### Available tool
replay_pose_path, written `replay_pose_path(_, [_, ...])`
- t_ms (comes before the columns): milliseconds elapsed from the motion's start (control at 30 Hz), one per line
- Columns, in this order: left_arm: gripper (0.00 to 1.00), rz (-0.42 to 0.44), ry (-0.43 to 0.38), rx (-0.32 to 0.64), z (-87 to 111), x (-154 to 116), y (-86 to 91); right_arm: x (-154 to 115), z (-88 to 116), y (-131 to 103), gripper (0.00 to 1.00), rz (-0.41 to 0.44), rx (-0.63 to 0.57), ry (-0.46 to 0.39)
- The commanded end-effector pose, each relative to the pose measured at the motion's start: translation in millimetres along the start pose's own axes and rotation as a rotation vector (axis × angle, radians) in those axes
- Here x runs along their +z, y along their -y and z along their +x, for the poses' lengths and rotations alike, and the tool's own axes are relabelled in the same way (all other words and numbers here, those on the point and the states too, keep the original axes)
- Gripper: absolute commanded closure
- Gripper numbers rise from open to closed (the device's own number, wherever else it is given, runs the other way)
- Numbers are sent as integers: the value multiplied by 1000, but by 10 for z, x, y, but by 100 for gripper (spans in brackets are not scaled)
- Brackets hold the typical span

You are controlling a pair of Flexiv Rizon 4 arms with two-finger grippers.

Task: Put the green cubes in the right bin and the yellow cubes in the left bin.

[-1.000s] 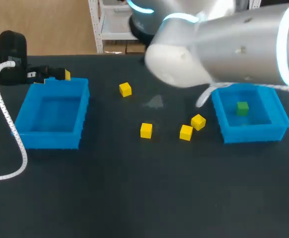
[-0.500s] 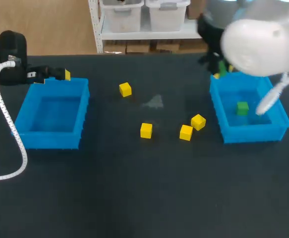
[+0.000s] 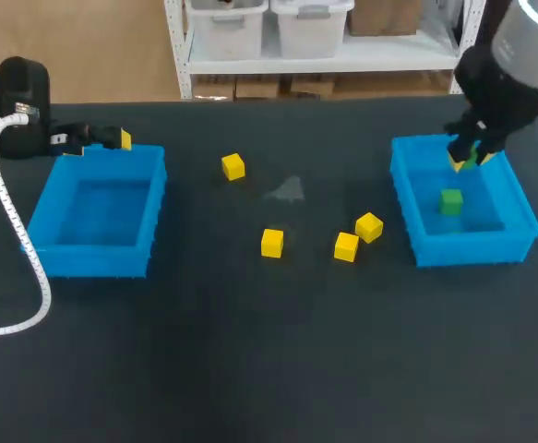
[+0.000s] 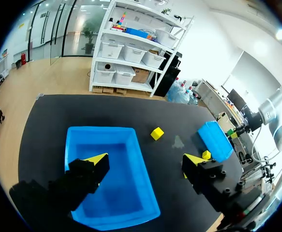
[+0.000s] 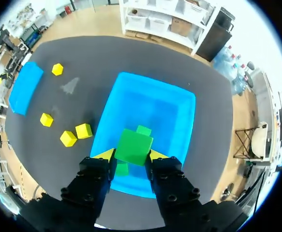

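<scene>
Directly over the right bin (image 3: pixel 462 249) with its loose green cube (image 3: pixel 450 200), the right gripper (image 5: pixel 131 155) pinches a second green cube (image 5: pixel 134 145); the left gripper (image 4: pixel 145 159) gapes.

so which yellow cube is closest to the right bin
The skewed yellow cube just outside the right bin. Its neighbour sits a little farther away; the middle cube and the back cube lie farther left.
</scene>
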State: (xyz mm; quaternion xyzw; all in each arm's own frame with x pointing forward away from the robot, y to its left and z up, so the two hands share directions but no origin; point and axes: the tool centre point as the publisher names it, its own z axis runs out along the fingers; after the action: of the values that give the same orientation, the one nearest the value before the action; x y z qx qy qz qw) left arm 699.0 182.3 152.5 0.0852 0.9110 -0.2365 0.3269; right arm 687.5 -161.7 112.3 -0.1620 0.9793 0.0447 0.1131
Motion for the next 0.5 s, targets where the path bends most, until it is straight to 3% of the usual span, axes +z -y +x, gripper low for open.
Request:
replay_pose_path(33, [0, 13, 6, 3, 10, 0, -26, 31, 74, -44, 100, -10, -7, 333])
replay_pose_path(433, [0, 13, 6, 3, 10, 0, -26, 70, 22, -143, 97, 8, -45, 309])
replay_pose_path(467, [0, 13, 6, 3, 10, 0, -26, 76, 21, -146, 62, 12, -44, 301])
replay_pose_path(500, [0, 13, 6, 3, 10, 0, -26, 81, 20, -148, 51, 12, -45, 301])
